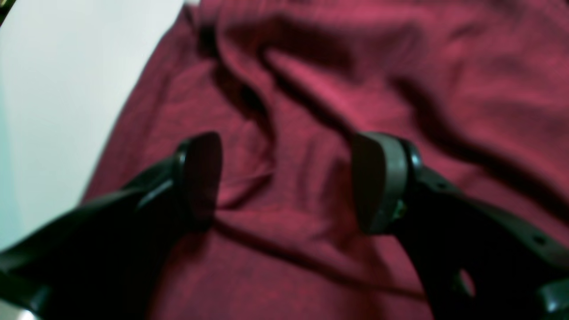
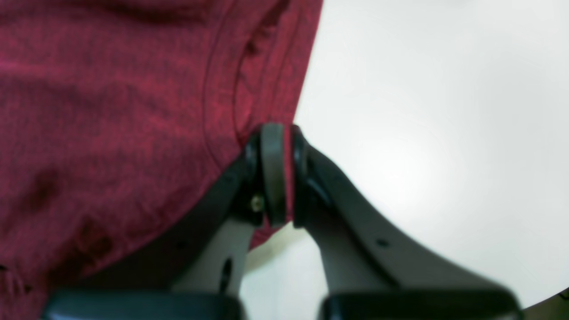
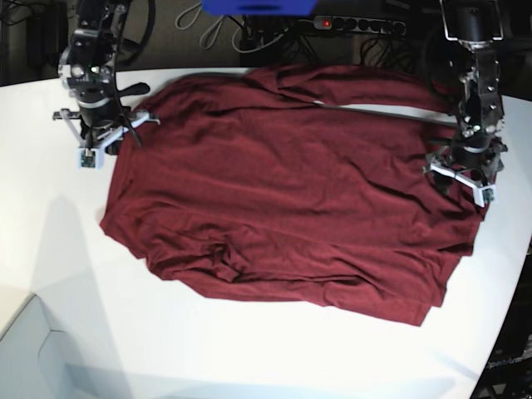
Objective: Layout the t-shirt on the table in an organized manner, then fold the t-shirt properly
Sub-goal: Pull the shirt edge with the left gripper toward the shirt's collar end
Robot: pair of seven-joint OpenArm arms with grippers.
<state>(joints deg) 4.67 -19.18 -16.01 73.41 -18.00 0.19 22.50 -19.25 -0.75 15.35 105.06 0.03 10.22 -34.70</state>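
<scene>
The dark maroon t-shirt point(image 3: 283, 191) lies spread and wrinkled across the white table point(image 3: 249, 357), one sleeve stretched along the far edge. In the base view my right gripper point(image 3: 123, 131) is at the shirt's far left corner. The right wrist view shows that gripper point(image 2: 282, 173) shut and empty above the t-shirt's hem point(image 2: 266, 66), white table point(image 2: 422, 111) beside it. On the base view's right side, my left gripper point(image 3: 462, 176) hovers over the cloth. In the left wrist view it point(image 1: 284, 178) stands open, with creased t-shirt point(image 1: 355, 66) below the pads and nothing gripped.
A power strip point(image 3: 349, 23) with a red light and loose cables lie behind the table. A blue object point(image 3: 258, 7) sits at the top edge. The table's curved edge point(image 3: 517, 266) runs close to the shirt on the right. Bare tabletop point(image 1: 53, 89) shows beside the left gripper.
</scene>
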